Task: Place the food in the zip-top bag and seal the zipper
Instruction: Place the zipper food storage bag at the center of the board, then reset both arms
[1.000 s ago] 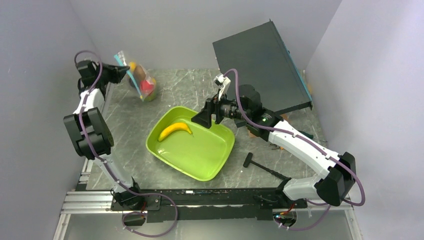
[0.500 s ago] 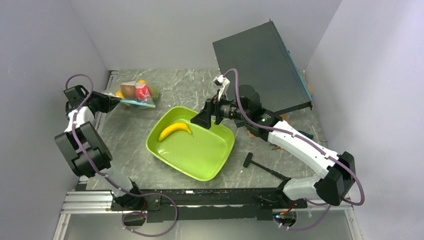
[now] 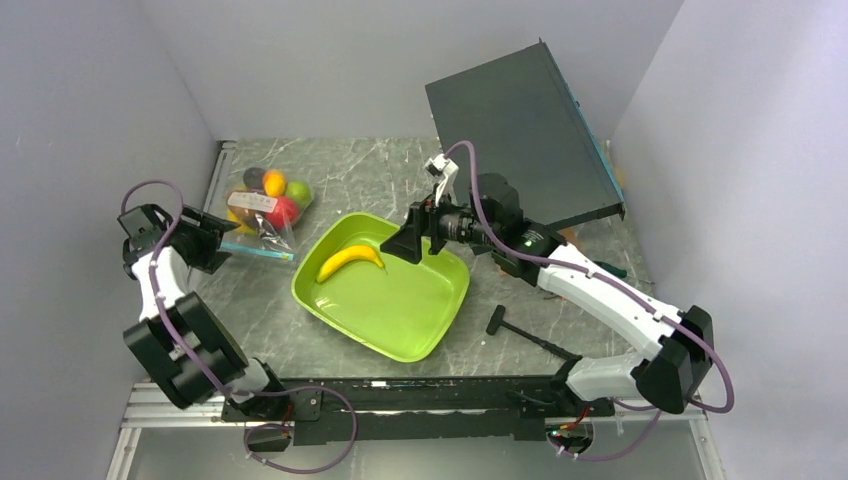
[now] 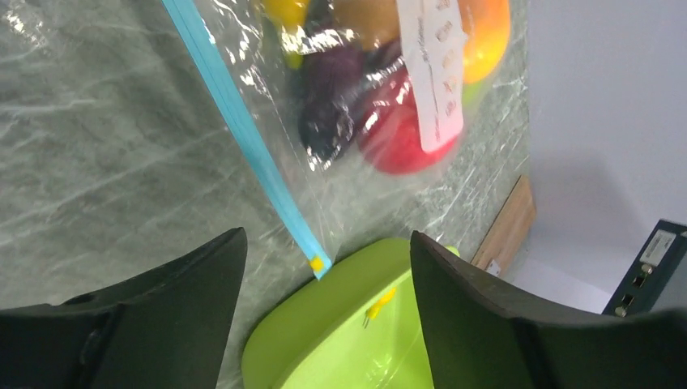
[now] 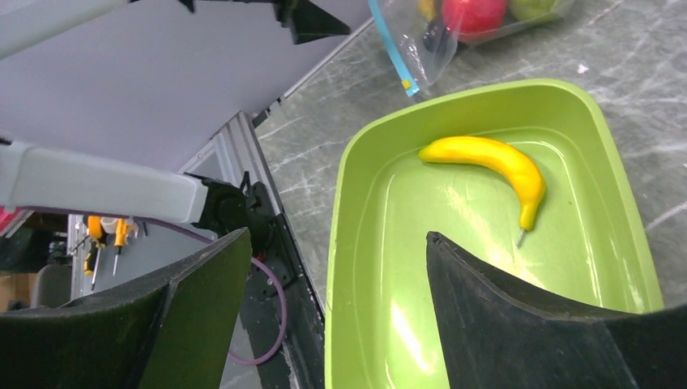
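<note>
The clear zip-top bag [image 3: 262, 208] lies flat on the table at the back left, holding food: a red apple [image 4: 397, 130], a dark purple piece [image 4: 328, 105] and an orange one [image 4: 486, 32]. Its blue zipper [image 4: 243, 130] runs along the bag's near edge. My left gripper [image 3: 215, 245] is open just off that strip and holds nothing. One yellow banana [image 3: 350, 260] lies in the lime-green tray [image 3: 420, 310]. My right gripper [image 3: 405, 245] hangs open over the tray's far rim, the banana [image 5: 486, 162] ahead of its fingers.
A large black box [image 3: 520, 130] leans against the back right wall. A black tool [image 3: 520, 330] lies on the table right of the tray. Grey walls close in on the left, back and right. A metal rail [image 3: 400, 395] runs along the near edge.
My left gripper brought the bag down from mid-air onto the table, opened and let go of it. The right arm hardly moved.
</note>
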`<state>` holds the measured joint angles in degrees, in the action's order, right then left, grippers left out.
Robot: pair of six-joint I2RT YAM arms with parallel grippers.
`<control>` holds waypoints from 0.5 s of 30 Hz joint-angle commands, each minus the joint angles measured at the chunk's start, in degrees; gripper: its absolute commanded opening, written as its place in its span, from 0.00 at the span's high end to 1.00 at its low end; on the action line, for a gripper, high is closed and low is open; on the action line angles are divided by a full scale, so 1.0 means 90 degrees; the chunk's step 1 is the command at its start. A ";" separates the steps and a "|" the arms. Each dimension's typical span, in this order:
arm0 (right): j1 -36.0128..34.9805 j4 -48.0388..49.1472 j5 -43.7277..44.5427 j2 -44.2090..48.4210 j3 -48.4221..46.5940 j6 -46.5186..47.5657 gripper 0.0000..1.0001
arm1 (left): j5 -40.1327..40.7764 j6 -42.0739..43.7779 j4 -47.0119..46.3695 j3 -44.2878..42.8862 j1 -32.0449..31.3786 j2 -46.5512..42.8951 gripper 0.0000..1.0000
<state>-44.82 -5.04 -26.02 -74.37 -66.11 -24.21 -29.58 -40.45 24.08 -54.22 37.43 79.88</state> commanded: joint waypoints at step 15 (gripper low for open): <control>-0.0033 -0.1949 0.3751 0.2663 -0.0571 0.0205 0.00 | 0.0659 0.0435 0.1055 -0.1250 -0.2278 -0.4153 0.00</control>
<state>-44.95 -20.84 -1.69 -56.47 -68.99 -23.05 -27.59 -35.48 34.61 -60.73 25.04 46.98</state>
